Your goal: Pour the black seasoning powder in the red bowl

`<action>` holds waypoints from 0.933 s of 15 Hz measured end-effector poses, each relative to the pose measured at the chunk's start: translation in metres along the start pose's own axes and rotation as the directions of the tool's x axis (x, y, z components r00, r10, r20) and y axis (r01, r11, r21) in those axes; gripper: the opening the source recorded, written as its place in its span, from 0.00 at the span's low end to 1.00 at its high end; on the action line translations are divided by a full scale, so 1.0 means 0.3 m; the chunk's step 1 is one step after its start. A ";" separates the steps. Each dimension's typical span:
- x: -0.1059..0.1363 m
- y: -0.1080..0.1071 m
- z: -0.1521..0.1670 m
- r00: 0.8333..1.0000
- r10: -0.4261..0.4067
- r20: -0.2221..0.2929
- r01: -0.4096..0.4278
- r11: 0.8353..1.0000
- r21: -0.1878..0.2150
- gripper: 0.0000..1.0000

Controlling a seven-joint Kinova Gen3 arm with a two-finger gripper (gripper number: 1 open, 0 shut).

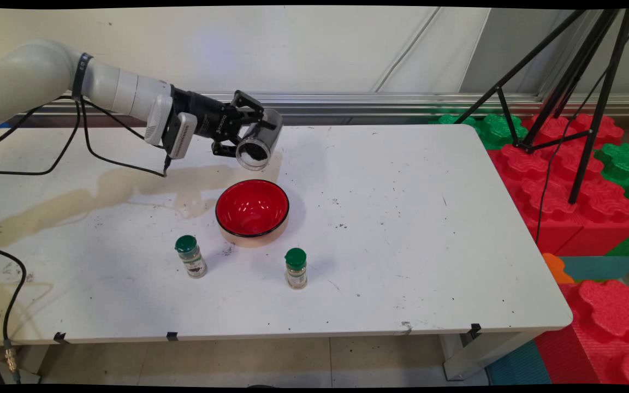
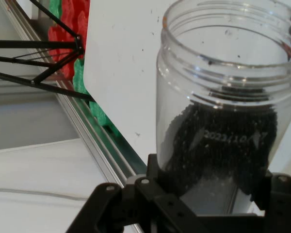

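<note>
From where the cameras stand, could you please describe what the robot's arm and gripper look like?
The arm is white and rounded, built of tube-like links, with a dark band around it near the elbow. Thin black cables hang from it in loops. At the wrist sits a pale grey box. The gripper is black, with a jointed linkage, two fingers and small white lettering on its body.

- Main view: bright, even light from overhead; the table (image 1: 402, 218) is nearly washed out.
- Shadows are soft: a long one from the arm, a faint one beside the bowl (image 1: 252, 210), small ones by the two bottles (image 1: 191, 256) (image 1: 296, 268).
- Small glints of glare show on the bowl's red inside.
- Straight lines bow slightly toward the edges.
- Hand view: the jar (image 2: 223, 97) is sharp, with highlights along its clear rim; the tripod (image 2: 34, 53) and wall behind are softer.
- The table there is blown out to flat white.
</note>
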 end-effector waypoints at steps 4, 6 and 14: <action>0.011 -0.007 -0.005 1.000 0.002 -0.008 -0.002 1.000 0.008 0.00; 0.015 -0.008 -0.009 1.000 0.008 -0.011 -0.008 1.000 0.009 0.00; 0.013 0.001 -0.018 0.997 0.071 -0.006 -0.071 0.997 0.003 0.00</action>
